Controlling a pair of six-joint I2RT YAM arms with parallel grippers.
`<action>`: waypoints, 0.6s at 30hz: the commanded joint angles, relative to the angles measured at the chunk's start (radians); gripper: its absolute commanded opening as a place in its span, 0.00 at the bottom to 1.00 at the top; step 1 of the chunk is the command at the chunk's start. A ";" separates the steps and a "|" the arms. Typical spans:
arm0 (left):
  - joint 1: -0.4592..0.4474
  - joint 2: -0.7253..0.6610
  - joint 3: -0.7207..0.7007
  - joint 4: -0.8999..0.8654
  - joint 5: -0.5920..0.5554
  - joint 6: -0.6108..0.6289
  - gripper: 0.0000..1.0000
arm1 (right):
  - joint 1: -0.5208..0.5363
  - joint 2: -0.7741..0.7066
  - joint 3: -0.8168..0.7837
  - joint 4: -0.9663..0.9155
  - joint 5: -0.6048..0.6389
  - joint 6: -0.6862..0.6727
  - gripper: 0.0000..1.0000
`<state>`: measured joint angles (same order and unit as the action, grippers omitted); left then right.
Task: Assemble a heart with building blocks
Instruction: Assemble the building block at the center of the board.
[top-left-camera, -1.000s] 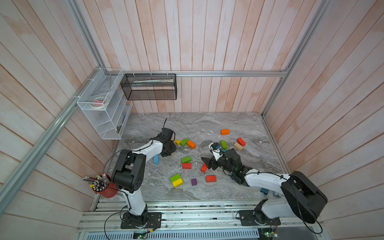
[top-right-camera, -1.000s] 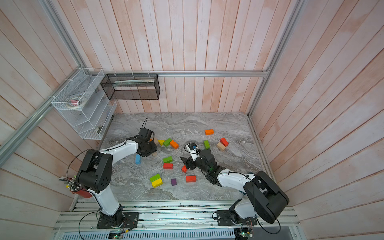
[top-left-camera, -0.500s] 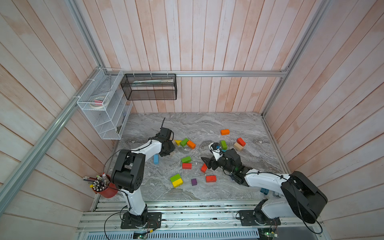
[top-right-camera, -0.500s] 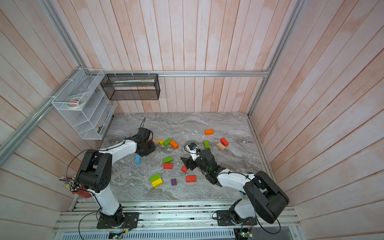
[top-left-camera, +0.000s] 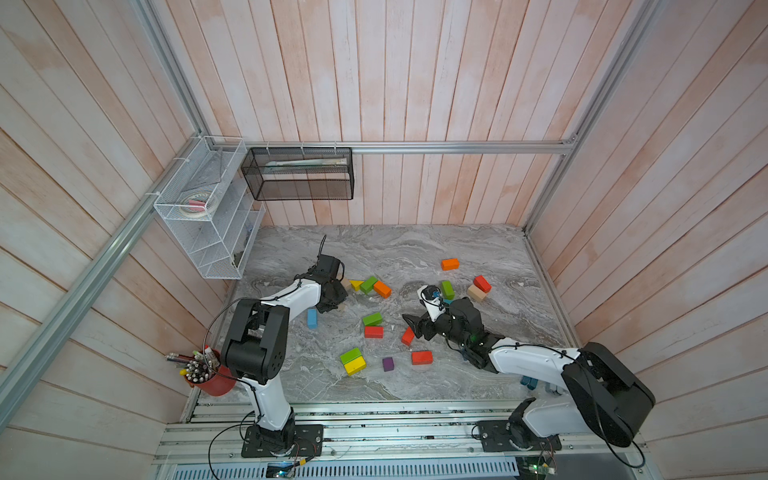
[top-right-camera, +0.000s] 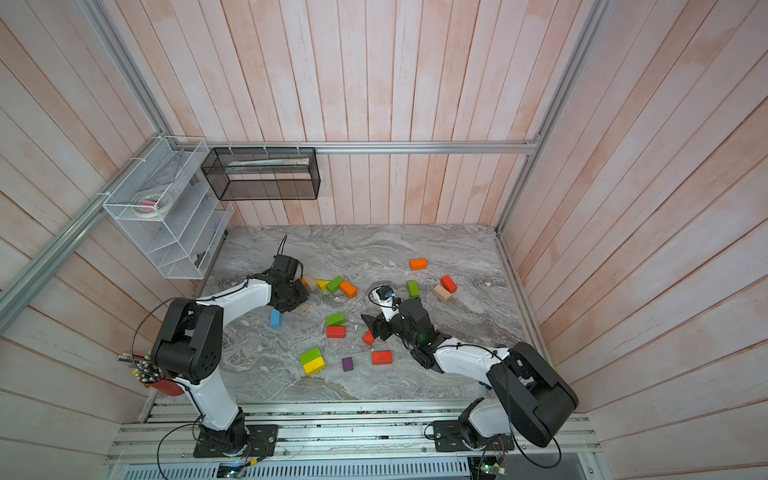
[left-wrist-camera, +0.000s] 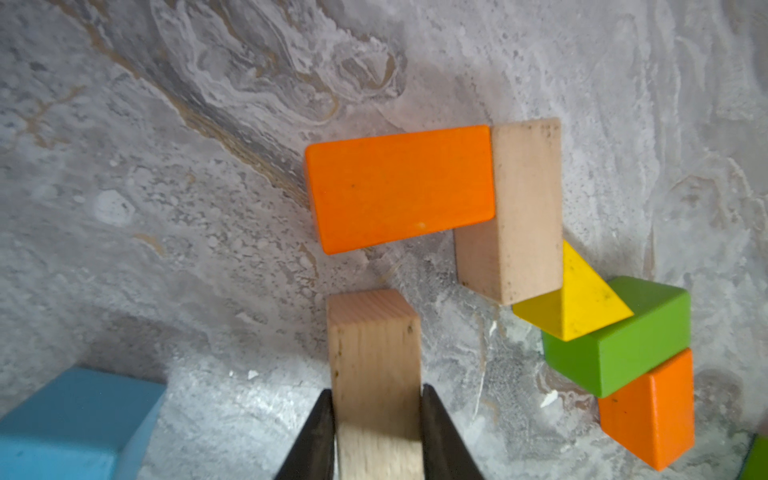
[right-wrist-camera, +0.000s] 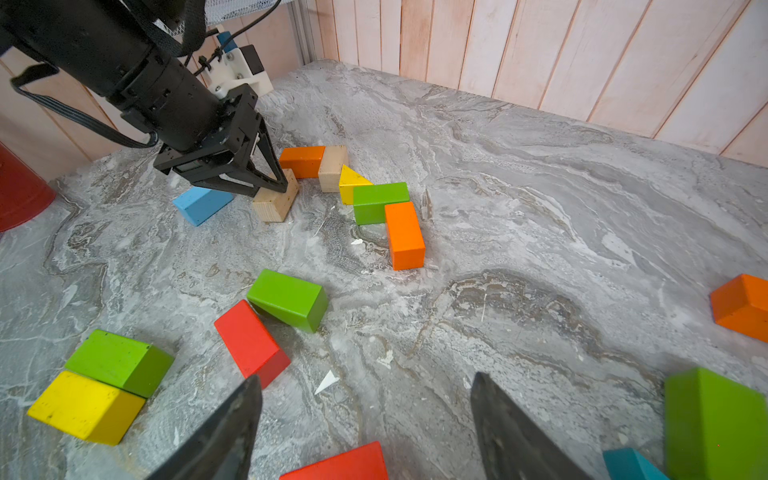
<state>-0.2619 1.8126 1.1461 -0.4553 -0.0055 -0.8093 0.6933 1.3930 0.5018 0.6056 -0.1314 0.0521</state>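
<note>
Two tools are in view. The left tool (left-wrist-camera: 376, 390) is pinching a plain tan wooden block (left-wrist-camera: 374, 332) by its two long sides, low over the grey marbled table (left-wrist-camera: 166, 124). In the right wrist view the block's underside appears to touch the surface. Just beyond the held block, and apart from it, five building blocks lie in a bent chain, each touching the next: an orange wooden brick (left-wrist-camera: 401, 187), a tan wooden brick (left-wrist-camera: 515, 208), a yellow triangular wedge (left-wrist-camera: 577, 299), a green wooden brick (left-wrist-camera: 623, 336) and a second orange brick (left-wrist-camera: 652, 407). A light-blue brick (left-wrist-camera: 75, 419) lies just beside the left tool. The right tool (right-wrist-camera: 365, 380) has its jaws spread wide over bare table and grips nothing. A red block (right-wrist-camera: 336, 463) shows between the fingers nearer the wrist, clear of both. Mid-table, a tilted green brick (right-wrist-camera: 289, 299) leans on a red brick (right-wrist-camera: 249, 343). Nearby, a green-and-yellow pair (right-wrist-camera: 104, 382) lies side by side, touching. A purple cube (top-left-camera: 387, 363) and further loose bricks lie well apart from the chain.
</note>
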 joint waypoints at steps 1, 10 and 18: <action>0.009 0.027 0.018 0.016 -0.017 -0.008 0.32 | 0.005 -0.002 0.012 -0.007 0.013 0.000 0.79; 0.019 0.056 0.039 0.020 -0.020 0.001 0.32 | 0.005 0.005 0.014 -0.006 0.016 -0.003 0.79; 0.029 0.065 0.044 0.021 -0.027 0.007 0.32 | 0.005 0.011 0.018 -0.008 0.017 -0.004 0.79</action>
<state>-0.2409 1.8465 1.1748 -0.4294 -0.0082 -0.8085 0.6933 1.3933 0.5018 0.6056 -0.1284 0.0517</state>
